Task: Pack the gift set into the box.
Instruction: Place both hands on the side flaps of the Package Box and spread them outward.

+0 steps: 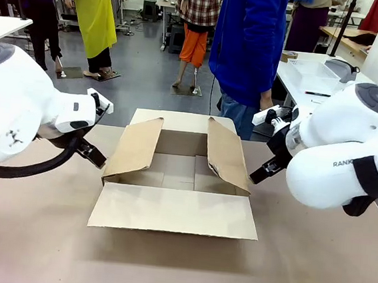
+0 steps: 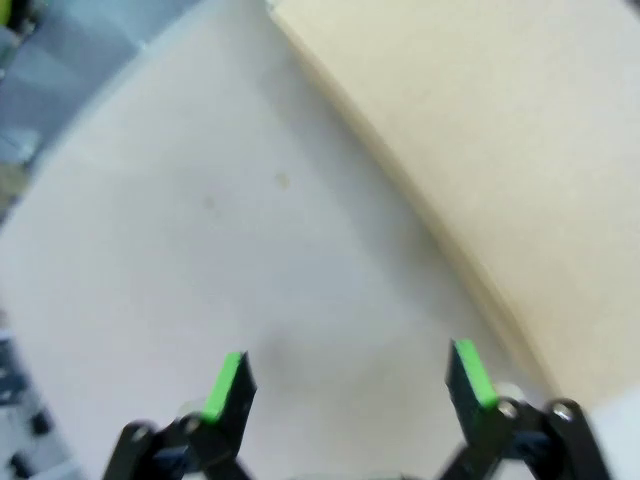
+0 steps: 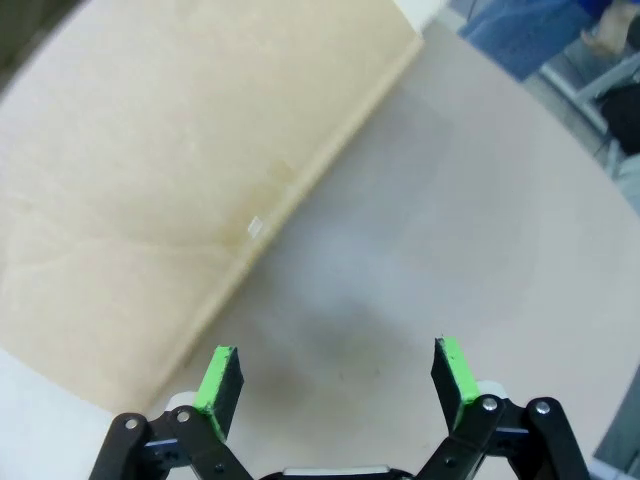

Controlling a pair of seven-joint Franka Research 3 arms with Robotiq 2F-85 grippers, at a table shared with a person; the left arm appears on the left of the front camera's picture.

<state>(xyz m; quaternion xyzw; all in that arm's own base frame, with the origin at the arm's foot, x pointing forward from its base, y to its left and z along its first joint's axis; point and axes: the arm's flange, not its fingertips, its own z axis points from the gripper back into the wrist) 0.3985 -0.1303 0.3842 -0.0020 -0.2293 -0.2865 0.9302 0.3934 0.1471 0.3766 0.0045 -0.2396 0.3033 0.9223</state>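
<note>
Left gripper (image 2: pixel 350 380): jaws spread, nothing between them, over bare table (image 2: pixel 200 230). Cardboard of the box (image 2: pixel 500 150) runs along the upper right of my left wrist view.

Right gripper (image 3: pixel 335 370): jaws also spread and holding nothing, over tabletop, with the box wall filling the left of that view.

From the front, the box sits mid-table, open. Its front flap (image 1: pixel 174 212) is folded out flat toward me. The left flap (image 1: pixel 135 148) and right flap (image 1: pixel 227 153) stand tilted inward, and the far flap (image 1: pixel 177 120) is laid back. My grippers flank it, one just outside each side flap; can't tell whether they touch.

Person (image 1: pixel 248 47) in blue stands at the far edge behind the box.
</note>
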